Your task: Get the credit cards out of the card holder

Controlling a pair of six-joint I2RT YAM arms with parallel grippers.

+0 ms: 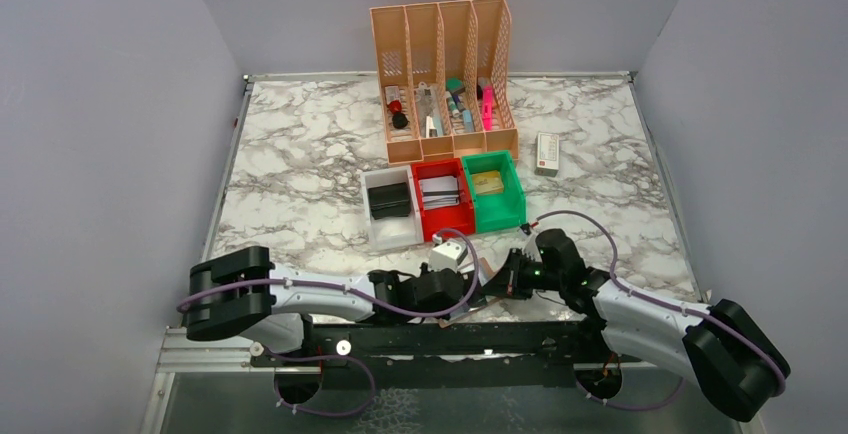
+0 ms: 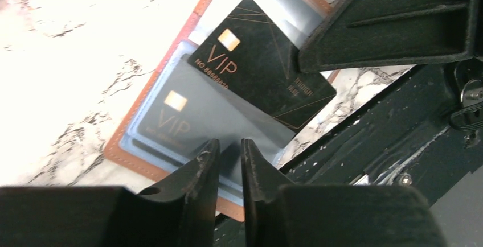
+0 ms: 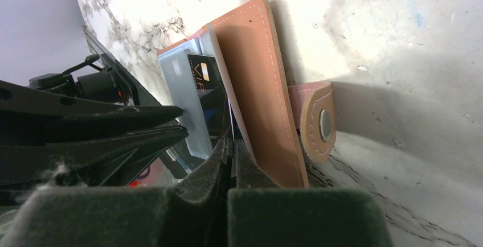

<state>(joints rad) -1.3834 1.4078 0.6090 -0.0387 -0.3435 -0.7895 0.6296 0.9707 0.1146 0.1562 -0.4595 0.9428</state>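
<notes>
Right tool [image 3: 232,144] clamps black credit card [image 2: 262,70] half out of card holder [image 2: 128,161]; left tool [image 2: 229,144] barely parted.

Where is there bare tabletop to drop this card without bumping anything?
Bare marble lies between the left wall and the white bin and organizer. A smaller patch sits right of the green bin, nearer than the white box. The near edge is crowded: left gripper and right gripper, pinching the black card, meet over the card holder.
</notes>
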